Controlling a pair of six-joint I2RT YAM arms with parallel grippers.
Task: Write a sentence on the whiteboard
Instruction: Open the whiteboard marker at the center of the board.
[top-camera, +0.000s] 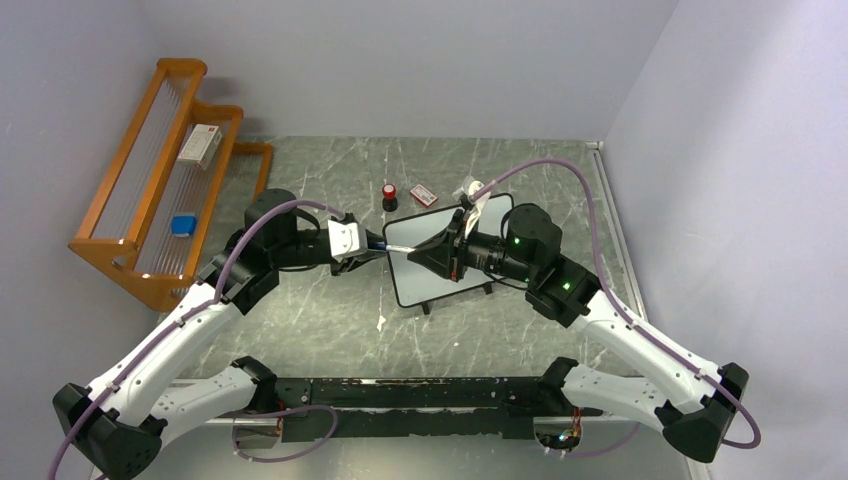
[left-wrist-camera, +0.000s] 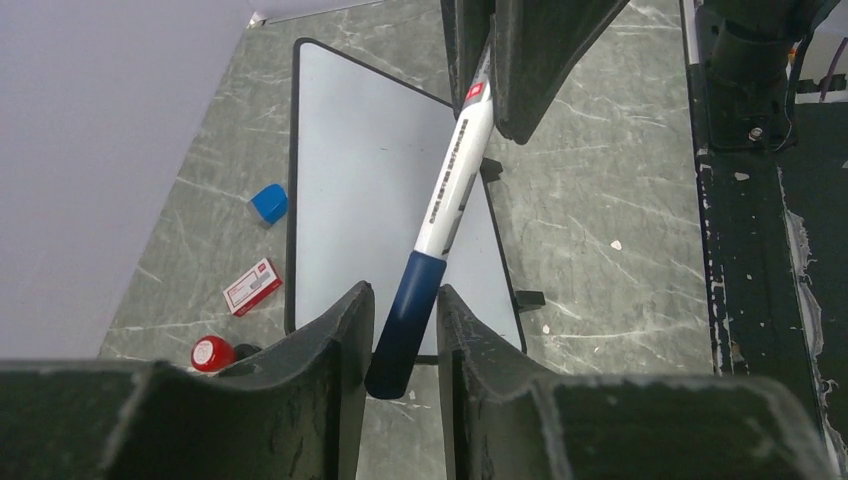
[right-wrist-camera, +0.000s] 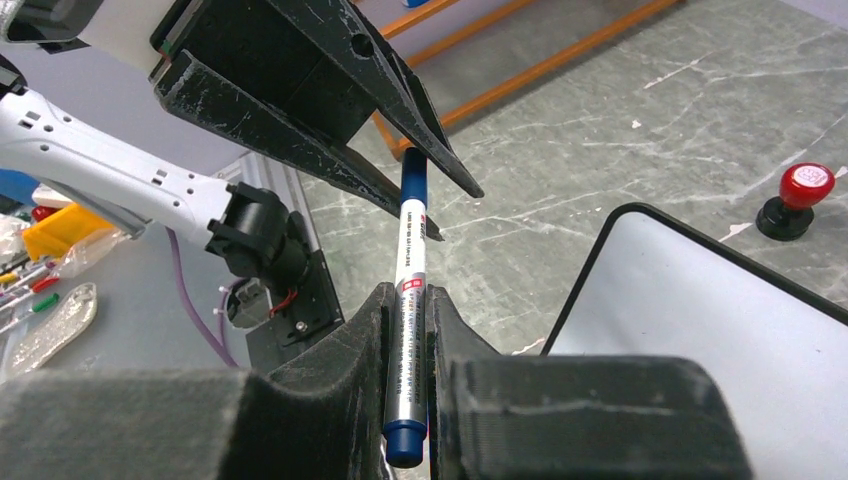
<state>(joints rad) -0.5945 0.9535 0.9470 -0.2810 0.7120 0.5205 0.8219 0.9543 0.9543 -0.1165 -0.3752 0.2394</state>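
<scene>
The whiteboard (top-camera: 425, 283) lies flat mid-table, its white face (left-wrist-camera: 370, 180) blank; no sentence shows on it (right-wrist-camera: 720, 330). A white marker (top-camera: 398, 249) with a dark blue cap hangs level above the board's left edge, between both arms. My right gripper (top-camera: 415, 253) is shut on the marker's barrel (right-wrist-camera: 410, 250), whose blue tail end pokes out behind its fingertips (right-wrist-camera: 405, 295). My left gripper (top-camera: 378, 243) faces it from the left. Its jaws (left-wrist-camera: 400, 290) are closing in on the blue cap (left-wrist-camera: 408, 320), which sits slanted between them but is not yet clamped.
A red-topped stamp (top-camera: 389, 193) and a small red-and-white box (top-camera: 424, 194) sit just beyond the board, with a small blue piece (left-wrist-camera: 269, 203) near its far side. A wooden rack (top-camera: 110, 245) stands at the left wall. The black base rail (top-camera: 420, 395) runs along the near edge.
</scene>
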